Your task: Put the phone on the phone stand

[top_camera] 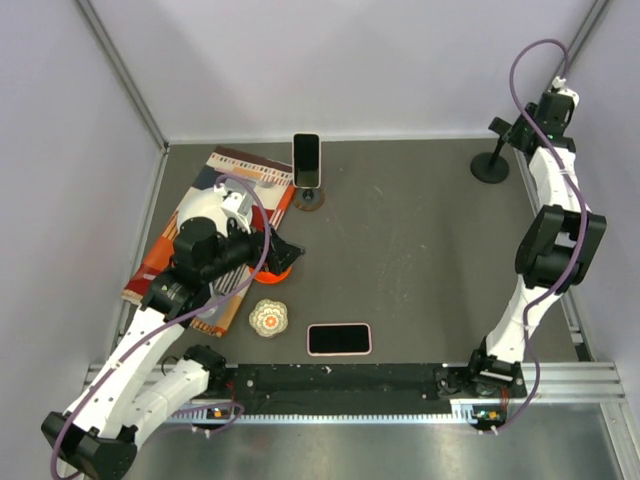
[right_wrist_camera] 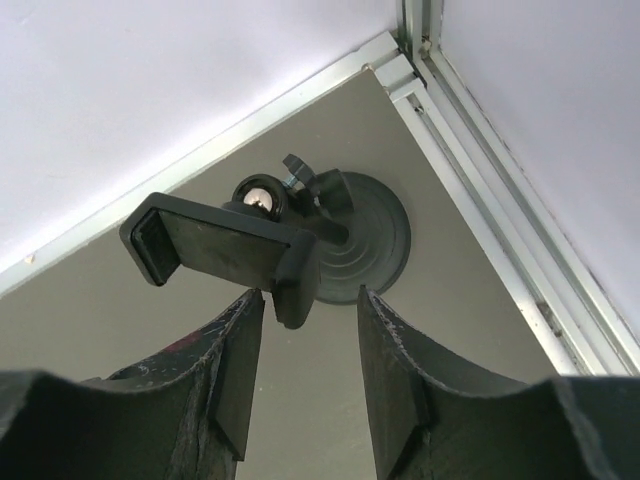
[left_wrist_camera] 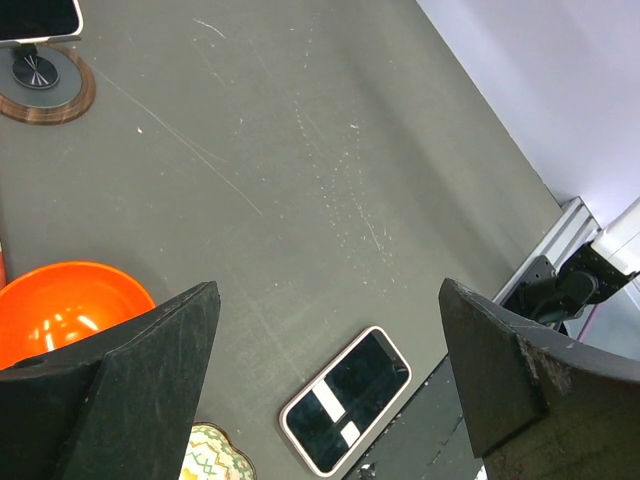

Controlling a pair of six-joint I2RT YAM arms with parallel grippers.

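A phone with a pale case (top_camera: 339, 339) lies flat, screen up, near the table's front edge; it also shows in the left wrist view (left_wrist_camera: 347, 399). My left gripper (top_camera: 290, 250) is open and empty, hovering above and to the left of it (left_wrist_camera: 328, 300). A black phone stand (top_camera: 490, 165) with a round base stands at the far right. In the right wrist view its clamp (right_wrist_camera: 225, 245) ends just at my fingertips, and its base (right_wrist_camera: 375, 245) lies behind. My right gripper (top_camera: 503, 130) is closing (right_wrist_camera: 305, 310) and holds nothing.
A second phone (top_camera: 306, 160) stands on a round-based stand (top_camera: 308, 198) at the back centre. An orange bowl (top_camera: 272, 272), a small patterned dish (top_camera: 268, 318) and a patterned cloth (top_camera: 215, 175) lie at the left. Walls and rails bound the table.
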